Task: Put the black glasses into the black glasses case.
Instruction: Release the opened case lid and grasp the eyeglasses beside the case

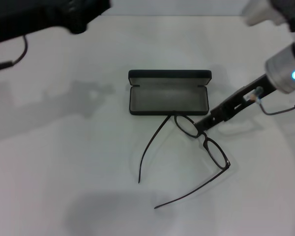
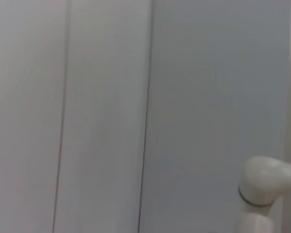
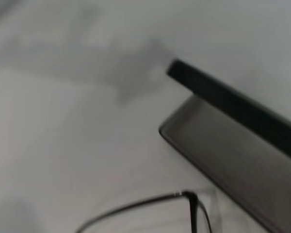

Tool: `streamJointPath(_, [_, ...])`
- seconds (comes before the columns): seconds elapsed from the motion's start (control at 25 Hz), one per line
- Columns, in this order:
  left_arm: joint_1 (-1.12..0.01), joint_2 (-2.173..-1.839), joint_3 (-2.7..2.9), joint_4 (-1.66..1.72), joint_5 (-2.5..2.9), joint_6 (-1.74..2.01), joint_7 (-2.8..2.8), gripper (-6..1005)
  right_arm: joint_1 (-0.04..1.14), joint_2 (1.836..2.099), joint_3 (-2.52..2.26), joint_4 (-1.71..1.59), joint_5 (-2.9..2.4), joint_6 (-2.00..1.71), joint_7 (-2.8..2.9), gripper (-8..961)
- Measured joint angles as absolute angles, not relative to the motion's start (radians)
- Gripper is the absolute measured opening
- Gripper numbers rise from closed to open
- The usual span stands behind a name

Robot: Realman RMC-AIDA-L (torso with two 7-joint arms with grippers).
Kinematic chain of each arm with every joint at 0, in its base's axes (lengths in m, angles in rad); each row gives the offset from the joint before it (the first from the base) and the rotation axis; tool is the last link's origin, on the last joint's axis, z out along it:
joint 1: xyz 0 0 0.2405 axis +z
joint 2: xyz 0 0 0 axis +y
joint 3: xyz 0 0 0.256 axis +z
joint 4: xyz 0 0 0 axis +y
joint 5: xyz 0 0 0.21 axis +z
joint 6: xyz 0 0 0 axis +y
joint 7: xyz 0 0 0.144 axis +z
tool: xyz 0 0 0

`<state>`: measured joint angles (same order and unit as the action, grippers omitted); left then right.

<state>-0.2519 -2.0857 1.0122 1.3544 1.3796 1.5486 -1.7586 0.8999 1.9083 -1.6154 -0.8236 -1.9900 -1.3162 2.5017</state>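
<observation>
The black glasses case (image 1: 168, 97) lies open at the middle of the white table, its grey lining up and its lid standing at the far side. The black glasses (image 1: 216, 152) rest just in front of it, temple arms spread toward me, one lens touching the case's front edge. My right gripper (image 1: 201, 129) reaches in from the right and ends at the bridge of the glasses. The right wrist view shows the case (image 3: 233, 150) close by, with one corner of the glasses (image 3: 191, 209) in front of it. My left gripper (image 1: 81, 19) is moving at the far left.
The white table (image 1: 64, 162) stretches out around the case and glasses. A dark cable (image 1: 280, 110) loops off the right arm. The left wrist view faces a pale panelled wall (image 2: 106, 116) and a white arm part (image 2: 264, 194).
</observation>
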Motion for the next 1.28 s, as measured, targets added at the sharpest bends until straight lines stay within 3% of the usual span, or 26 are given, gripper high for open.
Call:
streamJointPath(0.2, [-0.277,-2.078,0.912,1.11,1.34,1.661,-1.646,71,0.981,2.0,-1.516,-0.827,-2.272,-1.399,2.602,704])
streamJointPath(0.28, [-0.284,-2.073,0.89,1.039,1.336,1.712,-1.577,72,1.009,2.02,-1.499,-0.822,-2.34,-1.409,2.627,701])
streamJointPath(0.8, [-0.313,-2.065,0.882,0.81,1.334,1.783,-1.422,72,1.055,2.028,-1.541,-0.737,-2.341,-1.401,2.655,682])
streamJointPath(1.28, [-0.303,-2.064,0.881,0.745,1.332,1.785,-1.387,70,1.052,2.028,-1.591,-0.75,-2.3,-1.389,2.658,522])
